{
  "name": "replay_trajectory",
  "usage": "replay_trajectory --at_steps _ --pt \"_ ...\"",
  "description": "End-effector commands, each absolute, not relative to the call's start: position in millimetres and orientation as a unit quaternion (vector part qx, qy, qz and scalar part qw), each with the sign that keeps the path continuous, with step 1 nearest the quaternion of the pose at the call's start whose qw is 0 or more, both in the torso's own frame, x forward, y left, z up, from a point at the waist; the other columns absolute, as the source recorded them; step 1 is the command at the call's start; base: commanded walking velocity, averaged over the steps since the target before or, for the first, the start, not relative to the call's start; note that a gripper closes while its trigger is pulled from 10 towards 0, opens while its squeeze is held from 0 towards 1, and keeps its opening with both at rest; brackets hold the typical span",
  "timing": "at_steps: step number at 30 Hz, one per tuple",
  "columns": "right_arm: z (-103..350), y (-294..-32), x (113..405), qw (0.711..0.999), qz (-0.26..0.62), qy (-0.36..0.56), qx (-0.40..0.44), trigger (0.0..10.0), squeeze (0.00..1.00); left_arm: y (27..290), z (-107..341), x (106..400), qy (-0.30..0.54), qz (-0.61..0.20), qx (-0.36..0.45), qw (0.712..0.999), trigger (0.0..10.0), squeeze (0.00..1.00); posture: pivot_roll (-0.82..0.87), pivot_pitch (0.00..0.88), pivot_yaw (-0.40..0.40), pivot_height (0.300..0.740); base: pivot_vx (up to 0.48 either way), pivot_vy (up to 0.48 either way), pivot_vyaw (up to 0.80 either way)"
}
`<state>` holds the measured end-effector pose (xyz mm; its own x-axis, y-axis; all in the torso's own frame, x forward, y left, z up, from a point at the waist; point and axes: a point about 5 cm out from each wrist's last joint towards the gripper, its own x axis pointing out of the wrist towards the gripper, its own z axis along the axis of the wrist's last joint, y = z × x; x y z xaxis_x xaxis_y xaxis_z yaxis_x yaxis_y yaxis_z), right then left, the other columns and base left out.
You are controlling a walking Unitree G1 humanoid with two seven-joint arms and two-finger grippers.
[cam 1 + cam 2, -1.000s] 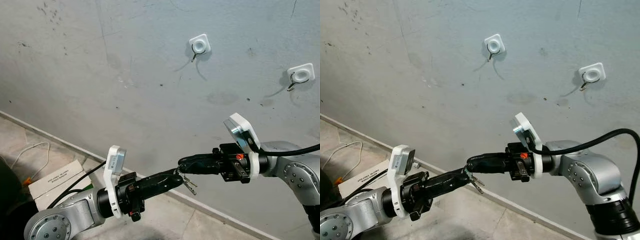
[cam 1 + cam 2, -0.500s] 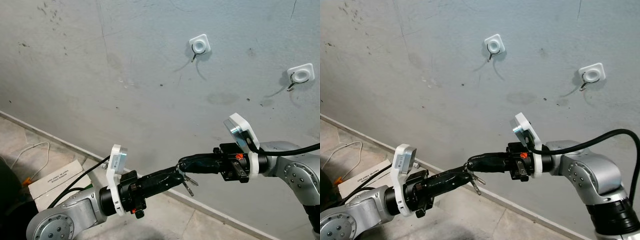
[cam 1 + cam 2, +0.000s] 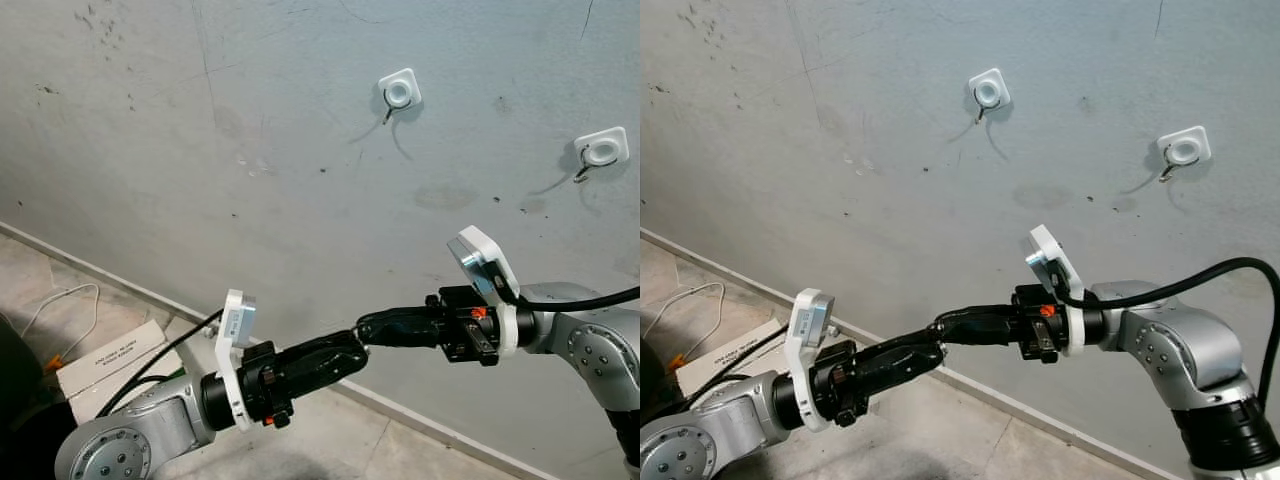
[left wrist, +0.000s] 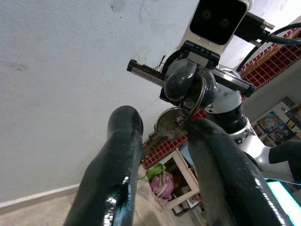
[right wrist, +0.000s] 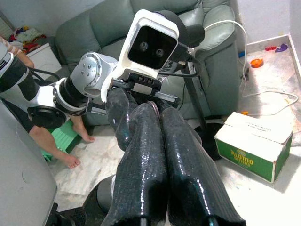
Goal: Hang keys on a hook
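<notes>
Right gripper (image 3: 368, 328) pinched tight on the keys (image 4: 175, 123) at frame centre, ring hanging from its tips; left gripper (image 3: 352, 350) spread wide around them, meeting tip to tip; handover seemingly midway; hanging not yet begun, wall hook (image 3: 398, 94) at upper centre and second hook (image 3: 600, 153) at upper right both bare.

Bare grey wall (image 3: 250, 200) across the upper left and centre of the head views, open for passage. Two white hooks projecting from it: one (image 3: 398, 92) upper centre, another (image 3: 602, 150) at the right edge. Wide bare stretch between them. Lower centre crowded: left gripper (image 3: 350, 350) and right gripper (image 3: 368, 328) tip to tip. Cardboard box (image 3: 110, 365) and cable (image 3: 55, 305) on the floor, lower left.
</notes>
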<state>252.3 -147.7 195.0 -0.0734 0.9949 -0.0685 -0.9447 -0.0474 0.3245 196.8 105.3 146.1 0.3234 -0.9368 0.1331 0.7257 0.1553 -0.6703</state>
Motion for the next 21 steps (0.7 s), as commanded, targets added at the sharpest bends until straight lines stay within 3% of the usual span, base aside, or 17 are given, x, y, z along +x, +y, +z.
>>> replay_trajectory --at_steps 1,5,7,9,21 --pt "200 -147 253 0.68 0.717 0.132 0.077 0.0 0.0 106 144 199 0.157 -0.543 -0.323 0.759 10.0 1.0 -0.02 0.086 -0.063 0.74 0.0 0.0 0.0" --pt "199 -148 259 0.714 0.686 0.117 0.071 0.0 0.0 109 143 209 0.125 -0.483 -0.306 0.81 10.0 1.0 -0.02 0.086 -0.061 0.74 0.0 0.0 0.0" --pt "199 -148 260 0.718 0.683 0.114 0.072 0.0 0.0 108 143 210 0.121 -0.478 -0.303 0.816 10.0 1.0 -0.02 0.086 -0.061 0.74 0.0 0.0 0.0" --pt "199 -149 263 0.74 0.661 0.104 0.068 0.0 0.0 109 143 212 0.105 -0.45 -0.298 0.835 10.0 1.0 -0.02 0.086 -0.061 0.74 0.0 0.0 0.0" --pt "188 -149 269 0.813 0.573 0.077 0.064 0.0 0.0 99 138 198 0.109 -0.439 -0.285 0.845 10.0 1.0 0.0 0.079 -0.031 0.74 0.0 0.0 0.0"
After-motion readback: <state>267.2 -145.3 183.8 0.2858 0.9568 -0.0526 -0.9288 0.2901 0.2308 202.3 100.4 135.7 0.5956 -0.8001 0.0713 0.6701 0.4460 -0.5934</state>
